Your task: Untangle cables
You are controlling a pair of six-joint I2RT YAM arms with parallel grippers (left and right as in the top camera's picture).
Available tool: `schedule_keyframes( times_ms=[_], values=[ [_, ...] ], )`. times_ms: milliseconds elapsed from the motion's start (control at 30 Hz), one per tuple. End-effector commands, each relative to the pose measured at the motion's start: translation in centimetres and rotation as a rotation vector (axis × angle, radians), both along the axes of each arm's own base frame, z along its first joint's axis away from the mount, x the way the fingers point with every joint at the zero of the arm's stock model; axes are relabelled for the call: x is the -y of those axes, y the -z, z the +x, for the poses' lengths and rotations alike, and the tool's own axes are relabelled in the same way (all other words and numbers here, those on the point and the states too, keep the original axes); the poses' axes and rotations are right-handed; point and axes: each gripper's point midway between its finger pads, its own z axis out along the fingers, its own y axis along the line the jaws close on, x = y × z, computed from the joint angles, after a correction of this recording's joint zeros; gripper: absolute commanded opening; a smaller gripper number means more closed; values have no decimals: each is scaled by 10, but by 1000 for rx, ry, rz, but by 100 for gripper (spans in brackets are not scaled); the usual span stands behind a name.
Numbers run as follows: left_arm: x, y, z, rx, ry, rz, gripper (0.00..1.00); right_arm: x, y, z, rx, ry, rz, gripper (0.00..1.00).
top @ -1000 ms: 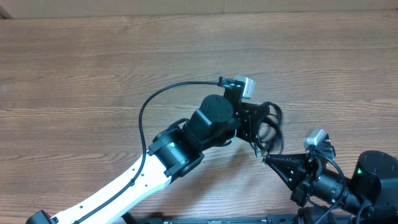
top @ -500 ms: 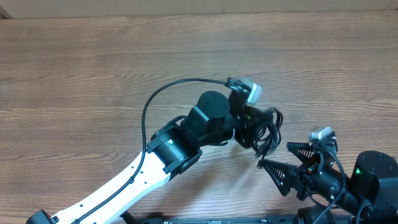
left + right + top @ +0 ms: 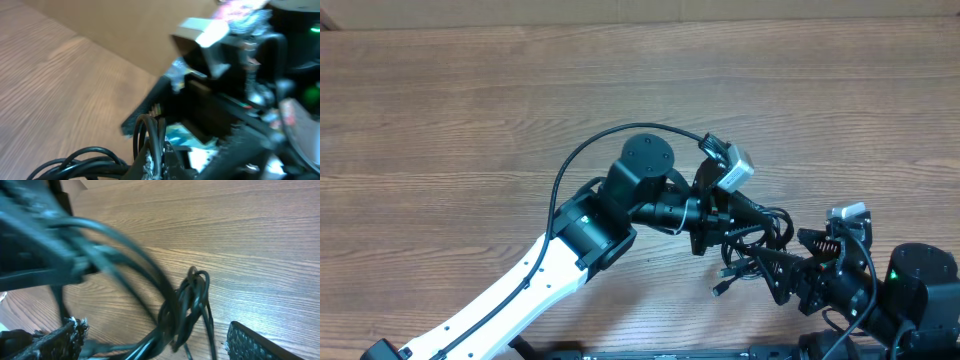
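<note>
A robotics lab test station: a wood-grain table [image 3: 440,100] fills the frame. A white-and-black robot arm [image 3: 520,290] with exposed black wiring [image 3: 556,195] reaches in from lower left, and a black arm [image 3: 920,290] with a lit green indicator [image 3: 897,274] sits lower right.

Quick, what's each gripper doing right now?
Left gripper: shut, holding the cables.
Right gripper: open, fingers either side of the cables, not gripping.

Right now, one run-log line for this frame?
left jaws: shut on cables | right jaws: open, at the cables | cables: tangled
</note>
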Motion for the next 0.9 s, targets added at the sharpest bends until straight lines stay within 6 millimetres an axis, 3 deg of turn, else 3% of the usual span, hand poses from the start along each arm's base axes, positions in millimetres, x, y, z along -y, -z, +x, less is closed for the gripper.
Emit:
schedule_keyframes(
  times_ms=[0,33,133,233,867],
  values=[
    [-13,-25,-46,-1,268,-90,4,7,-5,3,19,49,-8,89],
    [-16,-27,-51,-6,304,-98,4,13,-4,6,4,100,-6,89],
    [-26,-31,-67,-32,412,-114,4,58,10,16,-102,466,17,91],
    [-33,-33,-70,-53,448,-116,4,82,21,11,-157,642,3,92],
    [-55,-34,-22,-190,297,-78,4,98,28,6,-197,778,25,100]
  ],
)
